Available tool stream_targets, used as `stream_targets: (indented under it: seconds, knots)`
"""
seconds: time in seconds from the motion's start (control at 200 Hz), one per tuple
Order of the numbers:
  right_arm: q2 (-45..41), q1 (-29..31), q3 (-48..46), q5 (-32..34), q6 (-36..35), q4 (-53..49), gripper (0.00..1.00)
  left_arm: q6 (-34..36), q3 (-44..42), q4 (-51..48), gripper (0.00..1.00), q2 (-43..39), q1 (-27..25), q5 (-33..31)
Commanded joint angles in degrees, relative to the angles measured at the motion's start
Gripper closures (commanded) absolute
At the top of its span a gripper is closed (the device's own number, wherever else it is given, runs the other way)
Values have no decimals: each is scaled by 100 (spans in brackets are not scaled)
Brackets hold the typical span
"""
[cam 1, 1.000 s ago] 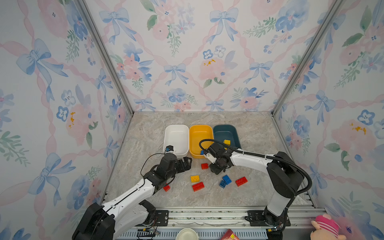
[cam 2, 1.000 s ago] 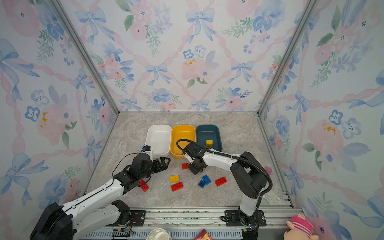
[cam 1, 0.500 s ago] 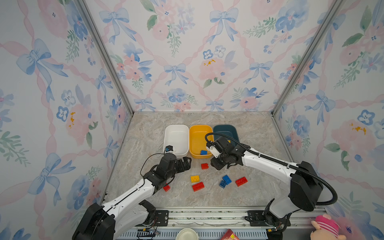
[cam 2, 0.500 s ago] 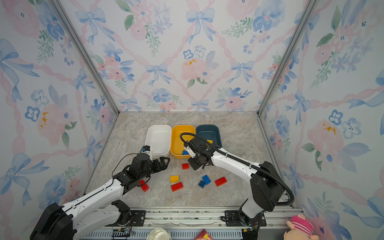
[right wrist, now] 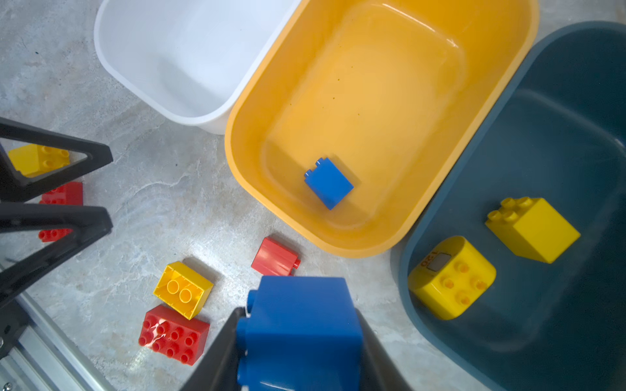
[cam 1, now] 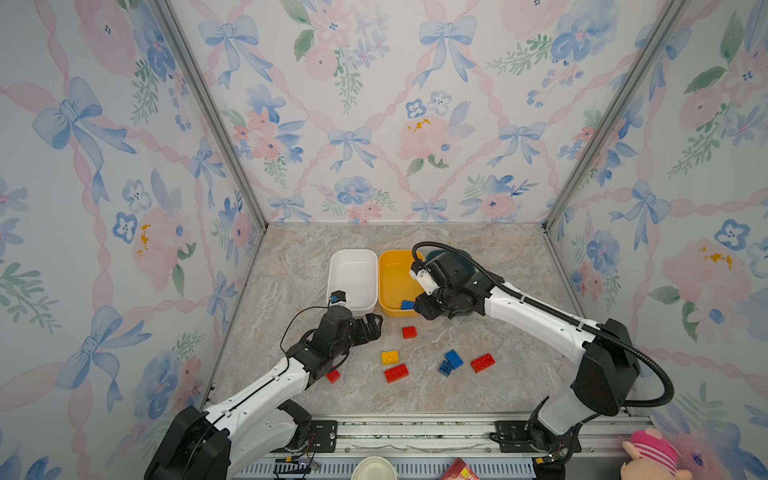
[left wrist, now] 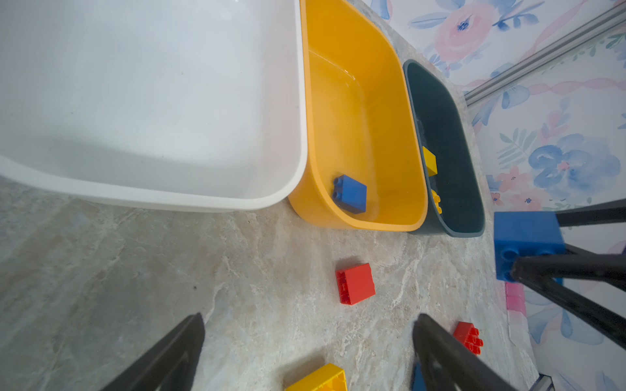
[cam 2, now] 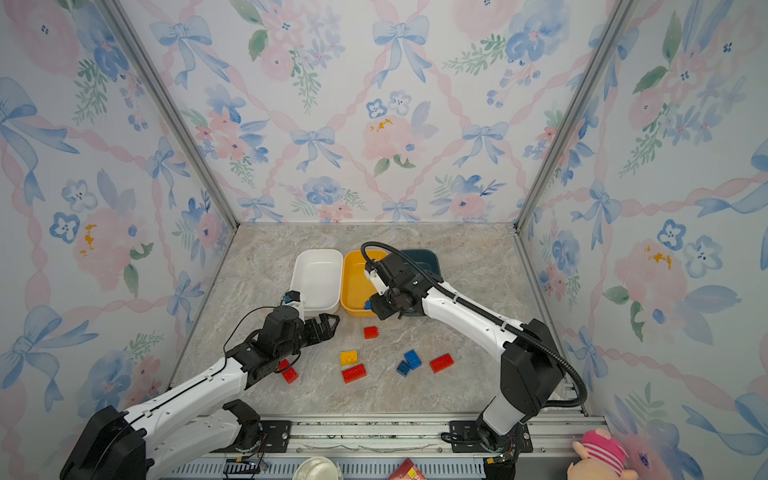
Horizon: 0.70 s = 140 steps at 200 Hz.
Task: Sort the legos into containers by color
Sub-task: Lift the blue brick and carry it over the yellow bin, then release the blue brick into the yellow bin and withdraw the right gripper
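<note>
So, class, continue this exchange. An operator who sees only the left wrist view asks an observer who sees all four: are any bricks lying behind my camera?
Observer: Yes, a red brick lies on the table beside the left arm.
Operator: What is next to the yellow brick I can just see?
Observer: An oblong red brick, close beside it.
Operator: How many blue bricks lie on the table?
Observer: Two: one blue brick and a second blue brick right next to it.
</note>
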Motion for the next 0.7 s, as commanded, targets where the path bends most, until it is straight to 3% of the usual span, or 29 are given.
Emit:
stream_targets:
  seconds: [0.0,0.48,0.695]
  knots:
    - [391,-95,315,-22,145,52,68,124,-74,-72,2,-136,39,-30]
    - [2172,-231,1556,440,359,222,68,116,-87,-90,2,-149,35,-3]
    - [2224,-280,1727,465,436,135,32,117,-56,-123,2,-196,39,-4]
